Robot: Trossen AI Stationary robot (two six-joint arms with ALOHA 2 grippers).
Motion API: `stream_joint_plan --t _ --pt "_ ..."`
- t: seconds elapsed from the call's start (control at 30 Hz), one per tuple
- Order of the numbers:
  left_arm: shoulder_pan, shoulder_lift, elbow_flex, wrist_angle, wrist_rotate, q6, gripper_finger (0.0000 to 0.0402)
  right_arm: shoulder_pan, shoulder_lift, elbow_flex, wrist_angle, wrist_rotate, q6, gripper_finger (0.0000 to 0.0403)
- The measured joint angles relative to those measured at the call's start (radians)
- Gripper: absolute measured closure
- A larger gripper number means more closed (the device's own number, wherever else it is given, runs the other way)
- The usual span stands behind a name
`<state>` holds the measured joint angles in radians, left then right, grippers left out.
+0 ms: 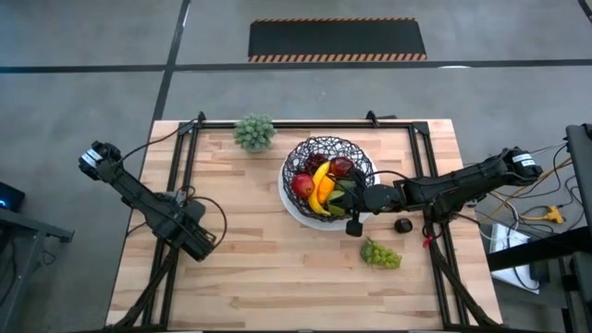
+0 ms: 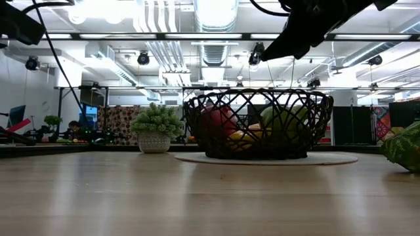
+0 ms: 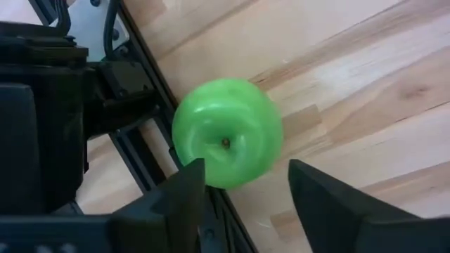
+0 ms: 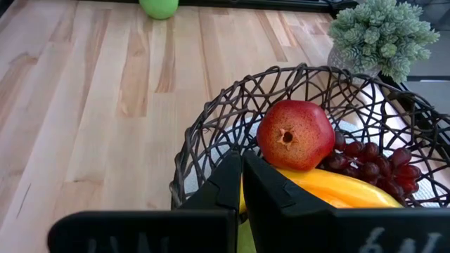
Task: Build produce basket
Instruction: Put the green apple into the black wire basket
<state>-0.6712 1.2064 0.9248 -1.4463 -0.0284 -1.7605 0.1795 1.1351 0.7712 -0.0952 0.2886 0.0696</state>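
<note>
Before closing on the green apple, centre the left gripper so both fingers meet the widest part, not the sloping shoulder near the stem dimple. Stands parted at present, one finger just overlapping the apple's edge, the other clear of it, nothing clamped. Judged as the pick-up step for this piece of produce: lower squarely, squeeze gently, lift straight, then carry right towards the basket. Lies at the left of the table, beside a black frame rail and well apart from the basket. Mind that rail; could block a finger or send the fruit rolling.

Glossy, hard-looking plastic, round and smooth, so likely to slip or squirt out under an off-centre pinch. Pale butcher-block wood underneath, flat and planked.

Over at the basket's right rim, right gripper pressed fully together and empty, hanging just above the wire. Thin black crisscross wire, open weave, on a white plate. Inside: a matte red fruit with a puckered crown, a waxy yellow banana, knobbly purple grapes. Outside, near and right of the basket, bumpy green grapes to be fetched later.
</note>
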Motion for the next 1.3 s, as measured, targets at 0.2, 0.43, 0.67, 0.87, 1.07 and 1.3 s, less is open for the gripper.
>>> stream_joint_plan --t 0.2,0.43,0.67,0.87,1.07,1.3 --pt "0.000 0.028 -0.025 0.002 0.001 0.040 0.0198 0.000 0.000 0.000 0.001 0.000 0.010 0.0394" --pt "0.000 0.027 -0.097 0.033 0.002 0.047 0.0223 0.000 0.000 0.000 0.003 -0.001 0.012 0.0394" --pt "0.001 0.024 -0.143 0.093 -0.007 0.047 0.0249 0.000 0.000 0.000 0.003 -0.004 0.024 0.0394" --pt "0.000 0.024 -0.142 0.110 -0.008 0.046 0.0291 0.000 0.000 0.000 -0.001 -0.004 0.035 0.0394" --pt "0.000 0.023 -0.142 0.107 -0.009 0.046 0.0379 0.000 0.000 0.000 -0.001 -0.004 0.034 0.0394" --pt "0.000 0.012 -0.122 0.104 -0.053 0.086 0.0400 0.000 0.000 -0.001 -0.004 -0.004 0.035 0.0394"
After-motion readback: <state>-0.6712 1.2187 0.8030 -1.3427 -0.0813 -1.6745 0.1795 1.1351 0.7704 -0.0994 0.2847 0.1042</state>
